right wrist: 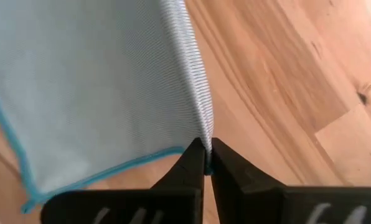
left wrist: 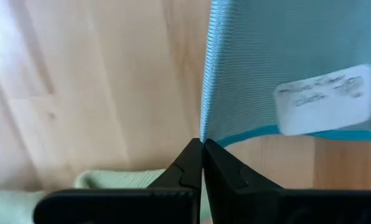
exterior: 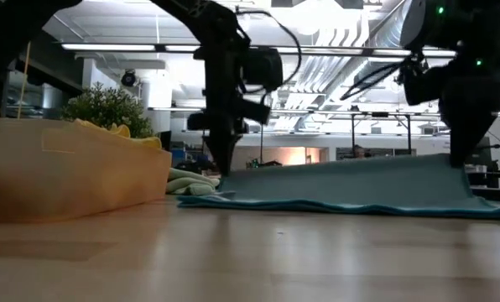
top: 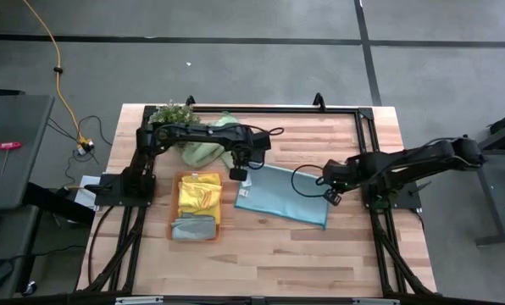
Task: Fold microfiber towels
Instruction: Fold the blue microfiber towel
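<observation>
A light blue-teal microfiber towel lies spread on the wooden table, its far edge raised and its near edge on the wood. My left gripper is shut on its far left corner, next to the orange tray. My right gripper is shut on its far right corner. A yellow towel and a grey one lie in the tray. A pale green towel lies bunched at the far side. My left gripper pinches the blue towel's far left corner between its two fingertips, coming from above and pointing down. The corner is lifted off the table and the cloth slopes down from it toward the near edge. My right gripper pinches the towel's far right corner between its two fingertips, from above, pointing steeply down. That corner is lifted too, and the cloth hangs away from the fingers with its teal hem showing below.
A small bushy green plant stands at the far left, beside the green towel. A white label is sewn on the blue towel near my left gripper. Bare wood stretches along the table's near side.
</observation>
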Robot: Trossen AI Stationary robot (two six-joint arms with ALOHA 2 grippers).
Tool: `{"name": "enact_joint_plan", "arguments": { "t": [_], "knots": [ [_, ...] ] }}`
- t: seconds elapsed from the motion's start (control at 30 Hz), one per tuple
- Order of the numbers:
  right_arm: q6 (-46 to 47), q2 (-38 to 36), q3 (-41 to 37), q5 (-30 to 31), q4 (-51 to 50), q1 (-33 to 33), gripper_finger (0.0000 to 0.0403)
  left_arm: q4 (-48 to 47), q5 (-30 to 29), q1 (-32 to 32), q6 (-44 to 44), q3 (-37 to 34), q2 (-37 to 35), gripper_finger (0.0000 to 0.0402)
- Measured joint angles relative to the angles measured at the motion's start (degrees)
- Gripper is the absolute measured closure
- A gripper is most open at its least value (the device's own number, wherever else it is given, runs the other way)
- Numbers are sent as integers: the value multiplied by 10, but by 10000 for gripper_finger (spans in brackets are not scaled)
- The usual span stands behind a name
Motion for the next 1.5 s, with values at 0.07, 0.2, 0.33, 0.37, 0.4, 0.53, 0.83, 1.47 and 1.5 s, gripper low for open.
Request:
{"name": "enact_joint_plan", "arguments": {
  "t": [0.07,0.2,0.33,0.37,0.4,0.53,0.83,1.47,1.5],
  "knots": [
    [2,-6,13,0,-16,6,402,-4,1,-1,-8,0,-17,401],
    [18,-7,30,-1,-38,26,402,-8,1,-9,-27,0,-49,401],
    [60,-8,32,-2,-37,58,402,-26,4,-27,-40,0,-64,401],
    [72,-7,32,-2,-36,68,402,-34,8,-33,-44,0,-66,401],
    [84,-8,32,-2,-36,79,402,-36,8,-40,-47,0,-67,401],
    [144,-8,32,-3,-23,126,403,-38,11,-68,-55,0,-67,401],
    [295,-7,32,11,17,235,403,-45,6,-108,-114,0,-67,401],
    [371,100,33,30,128,340,403,-25,43,-125,-134,-93,-66,401],
    [371,105,33,30,131,340,403,-25,46,-129,-134,-96,-65,401]
  ]
}}
